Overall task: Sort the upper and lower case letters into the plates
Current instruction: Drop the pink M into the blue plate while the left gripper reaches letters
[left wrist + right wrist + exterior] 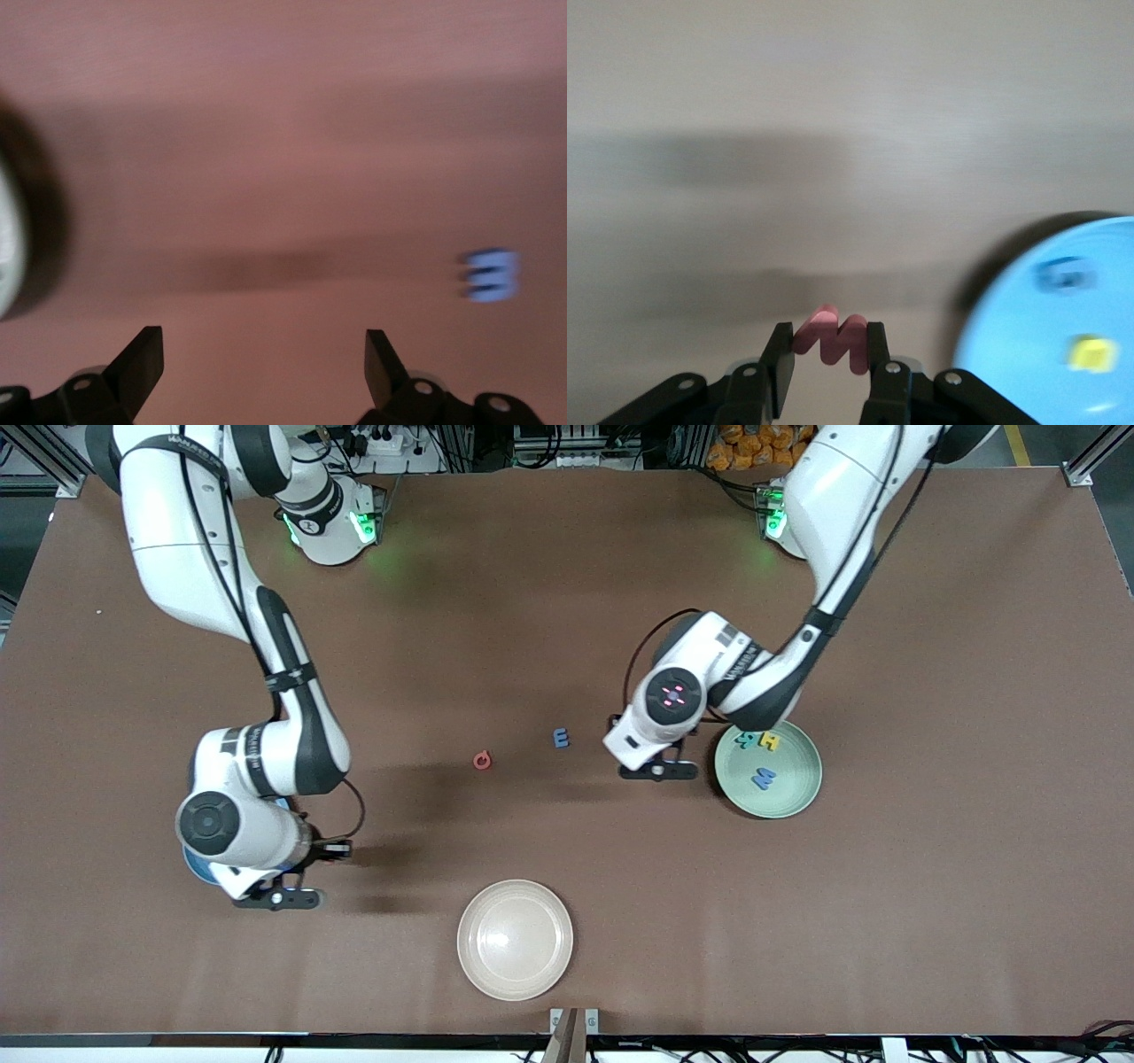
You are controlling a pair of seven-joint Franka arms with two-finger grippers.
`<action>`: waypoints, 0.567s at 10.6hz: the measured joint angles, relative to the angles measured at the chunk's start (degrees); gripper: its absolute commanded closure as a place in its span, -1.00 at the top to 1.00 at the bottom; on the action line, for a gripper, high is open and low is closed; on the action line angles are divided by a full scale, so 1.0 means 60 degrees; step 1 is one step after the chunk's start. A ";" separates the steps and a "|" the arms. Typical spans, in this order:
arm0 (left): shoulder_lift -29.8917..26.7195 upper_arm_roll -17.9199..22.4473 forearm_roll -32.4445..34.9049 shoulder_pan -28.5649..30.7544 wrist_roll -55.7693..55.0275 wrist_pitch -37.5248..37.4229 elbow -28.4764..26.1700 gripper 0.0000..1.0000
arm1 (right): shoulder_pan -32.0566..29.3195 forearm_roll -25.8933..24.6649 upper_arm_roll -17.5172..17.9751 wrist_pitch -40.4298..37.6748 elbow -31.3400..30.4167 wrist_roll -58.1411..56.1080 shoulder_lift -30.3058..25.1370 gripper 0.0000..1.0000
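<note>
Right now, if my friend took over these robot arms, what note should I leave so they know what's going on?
Left claw: open, holding nothing, over the table beside the green plate.
Right claw: shut on a pink letter, next to the blue plate.
Done: three letters lie in the green plate: teal, yellow, blue. The blue plate holds a yellow letter and a blue one.
Left: drop the pink letter, then sort the red letter and blue letter lying on the table. The beige plate holds nothing.

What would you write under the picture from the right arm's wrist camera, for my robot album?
The right gripper pinches a pink letter beside the light blue plate.
</note>
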 measured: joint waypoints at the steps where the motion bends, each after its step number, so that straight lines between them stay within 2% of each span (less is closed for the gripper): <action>1: 0.0124 0.0025 0.0000 -0.0285 -0.0009 0.0574 0.0252 1.00 | -0.0019 -0.0005 -0.0435 0.0069 -0.0182 -0.0827 -0.0003 -1.00; 3: 0.0231 0.0043 0.0047 -0.0665 0.0042 0.1904 0.0399 1.00 | -0.0297 -0.0006 -0.0947 0.0121 -0.0323 -0.2305 -0.0028 -1.00; 4: 0.0258 0.0055 0.0280 -0.0948 0.0075 0.2608 0.0403 1.00 | -0.0573 -0.0006 -0.0990 0.0109 -0.0329 -0.2924 -0.0067 -0.66; 5: 0.0335 0.0068 0.0743 -0.1209 0.0141 0.3180 0.0407 1.00 | -0.0803 -0.0006 -0.0993 0.0084 -0.0331 -0.3313 -0.0097 0.98; 6: 0.0533 0.0091 0.1339 -0.1453 0.0282 0.3909 0.0397 1.00 | -0.0887 -0.0002 -0.0992 0.0016 -0.0333 -0.3435 -0.0114 1.00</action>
